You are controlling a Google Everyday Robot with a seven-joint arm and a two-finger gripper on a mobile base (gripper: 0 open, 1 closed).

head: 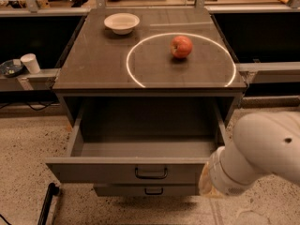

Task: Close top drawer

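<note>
Partly hidden, the end effector (205,182), state unclear, hangs by the open top drawer's (117,171) right corner, below apple (181,46) and bowl (122,22).

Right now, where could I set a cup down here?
The cabinet top is bare on its left, from the bowl to the front edge. The open top drawer looks empty too. Crowded: around the apple, and at the drawer's right front corner, where the gripper is.

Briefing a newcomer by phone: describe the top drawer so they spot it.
Find the grey cabinet carrying an apple and a bowl. Just under its top, the top drawer stands pulled out, the tool at its right front corner. Unlike the shorter drawer front below, it is wide open.
</note>
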